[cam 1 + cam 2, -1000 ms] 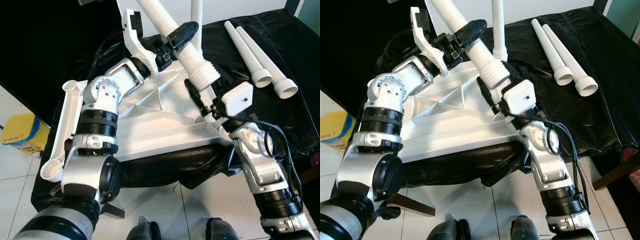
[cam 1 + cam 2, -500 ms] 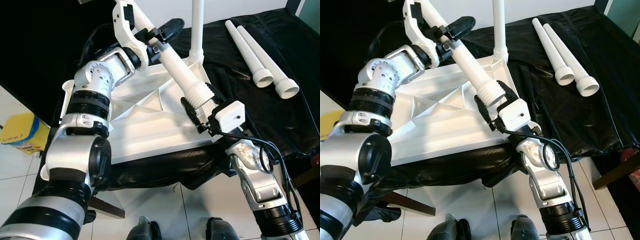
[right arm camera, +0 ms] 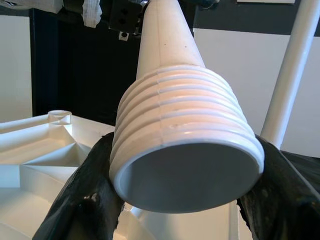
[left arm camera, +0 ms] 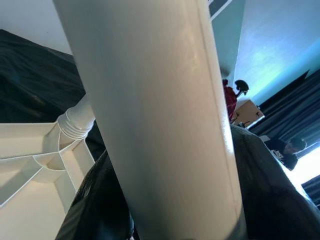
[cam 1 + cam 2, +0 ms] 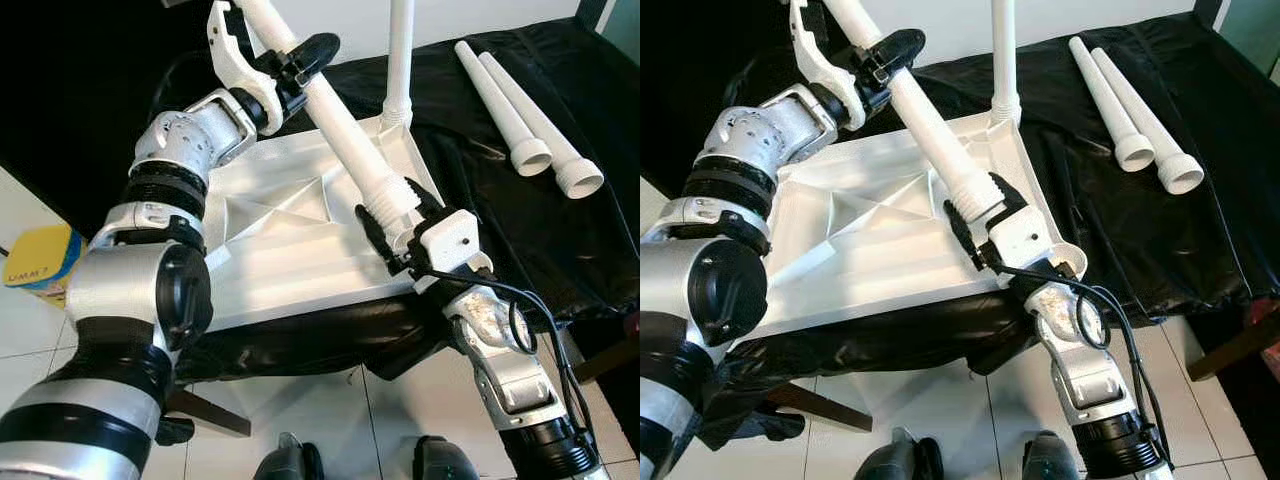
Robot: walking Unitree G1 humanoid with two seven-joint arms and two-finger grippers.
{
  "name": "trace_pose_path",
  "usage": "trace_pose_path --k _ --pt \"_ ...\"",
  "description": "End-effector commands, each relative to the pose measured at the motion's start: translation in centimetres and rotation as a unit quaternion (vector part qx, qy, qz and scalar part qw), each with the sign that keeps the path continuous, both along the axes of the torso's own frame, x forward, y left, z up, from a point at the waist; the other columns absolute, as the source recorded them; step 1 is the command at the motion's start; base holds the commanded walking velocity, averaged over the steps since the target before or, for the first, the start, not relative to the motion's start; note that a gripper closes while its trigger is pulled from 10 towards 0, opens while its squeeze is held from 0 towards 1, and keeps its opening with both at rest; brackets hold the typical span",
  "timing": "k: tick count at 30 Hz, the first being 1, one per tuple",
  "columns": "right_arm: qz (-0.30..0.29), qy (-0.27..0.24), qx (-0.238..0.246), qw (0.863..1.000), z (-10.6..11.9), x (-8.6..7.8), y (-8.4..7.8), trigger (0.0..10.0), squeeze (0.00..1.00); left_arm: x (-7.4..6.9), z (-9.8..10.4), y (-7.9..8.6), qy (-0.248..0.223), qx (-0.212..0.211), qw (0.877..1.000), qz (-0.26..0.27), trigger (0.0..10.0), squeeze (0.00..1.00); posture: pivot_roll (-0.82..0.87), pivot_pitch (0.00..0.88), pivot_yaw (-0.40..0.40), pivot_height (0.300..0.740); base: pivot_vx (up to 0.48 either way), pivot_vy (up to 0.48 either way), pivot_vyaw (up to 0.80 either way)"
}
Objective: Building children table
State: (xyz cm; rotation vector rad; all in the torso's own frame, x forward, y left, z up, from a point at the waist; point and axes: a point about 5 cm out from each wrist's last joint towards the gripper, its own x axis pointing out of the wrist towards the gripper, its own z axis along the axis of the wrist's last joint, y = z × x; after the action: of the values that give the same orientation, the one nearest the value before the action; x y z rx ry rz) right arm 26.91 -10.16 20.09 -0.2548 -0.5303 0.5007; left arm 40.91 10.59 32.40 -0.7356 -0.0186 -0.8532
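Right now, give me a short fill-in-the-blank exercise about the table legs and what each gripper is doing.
Both grippers hold one white table leg; the right gripper grips its ____ end.
The left gripper has its jaws shut on the leg's ____ shaft.
One leg already stands ____ in a corner of the tabletop.
____ spare legs lie on the black cover.

Missing: threaded; smooth; upright; Two

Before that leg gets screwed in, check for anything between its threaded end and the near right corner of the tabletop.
The right gripper is. Left gripper and right gripper hold the tilted leg, its threaded end hanging over the tabletop by that corner. The upright leg stands at the far corner, apart.
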Motion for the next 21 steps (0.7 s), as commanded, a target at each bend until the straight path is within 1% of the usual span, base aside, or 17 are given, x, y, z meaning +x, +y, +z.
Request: trace_pose_path --k 1,7,8,9,15,18,19,21 --pt "0.017 -0.017 -0.002 1.000 0.5 -0.6 0.4 10.0 0.00 0.0 1.5 2.2 -0.052 0.018 0.998 0.037 0.0 0.00 -0.20 0.092 0.141 0.740 0.000 0.000 0.00" --pt "0.011 -0.005 0.008 1.000 0.4 -0.4 0.2 10.0 0.00 0.2 1.3 1.9 -0.053 0.019 0.997 0.044 0.0 0.00 -0.19 0.094 0.134 0.740 0.000 0.000 0.00" --pt "0.007 -0.001 0.013 1.000 0.3 -0.4 0.1 10.0 0.58 0.2 1.3 2.0 -0.052 0.018 0.997 0.045 0.0 0.00 -0.19 0.094 0.134 0.740 0.000 0.000 0.00" --pt "0.007 0.005 0.019 1.000 0.3 -0.3 0.0 10.0 1.00 0.3 1.2 2.1 -0.050 0.018 0.997 0.049 0.0 0.00 -0.19 0.095 0.133 0.740 0.000 0.000 0.00" --pt "0.005 0.013 0.029 0.999 0.1 -0.4 -0.7 10.0 1.00 0.5 1.1 2.6 -0.041 0.017 0.997 0.065 0.0 0.00 -0.19 0.091 0.130 0.740 0.000 0.000 0.00" --pt "-0.004 0.019 0.031 0.999 -0.2 -0.4 -1.1 10.0 1.00 0.6 1.2 2.9 -0.046 0.018 0.996 0.073 0.0 0.00 -0.19 0.090 0.128 0.740 0.000 0.000 0.00" --pt "-0.007 0.027 0.029 0.999 -0.3 -0.3 -1.2 10.0 0.00 0.5 1.3 2.9 -0.056 0.025 0.995 0.075 10.0 0.00 -0.19 0.089 0.127 0.740 0.000 0.000 0.00" --pt "-0.008 0.032 0.028 0.999 -0.5 -0.3 -1.2 10.0 0.00 0.5 1.4 2.9 -0.063 0.030 0.995 0.076 10.0 0.00 -0.19 0.089 0.127 0.740 0.000 0.000 0.00"
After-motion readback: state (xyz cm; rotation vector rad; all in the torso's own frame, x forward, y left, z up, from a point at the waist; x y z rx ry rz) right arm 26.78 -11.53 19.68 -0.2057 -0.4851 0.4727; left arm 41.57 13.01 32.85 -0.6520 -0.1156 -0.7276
